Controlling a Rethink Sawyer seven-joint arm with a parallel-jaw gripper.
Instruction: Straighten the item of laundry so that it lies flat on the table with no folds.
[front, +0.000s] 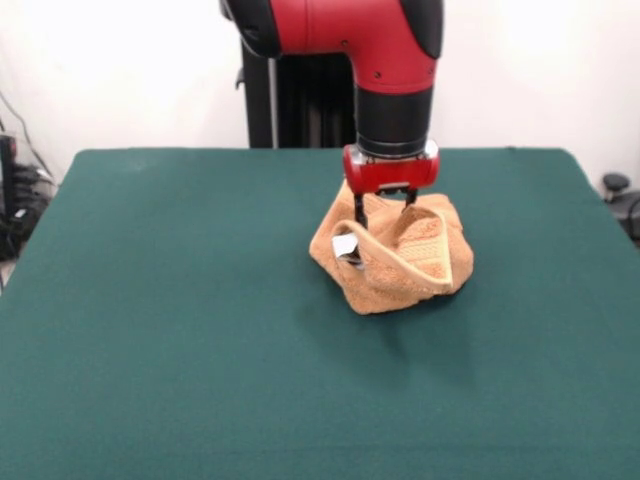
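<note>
towel (400, 262): orange-tan terry, bunched into a loose lump, not flat. Sits right of centre on the surface, nearer the far edge than the near one, well clear of all four edges.
folds: one edge curls up into a raised loop across the middle; a woven stripe band shows on the right-hand flap.
tag (345, 245): small, white, on the left side of the lump, just beside the left finger.
hand (383, 215): down on top of the lump, red body with two dark fingers (358, 212) pointing straight down into the cloth. Fingers stand wide apart; tips are buried in the folds, so cannot tell whether they pinch any fabric.
arm (385, 60): red and black, comes down from the far edge.
surface (160, 330): dark green cloth.
</note>
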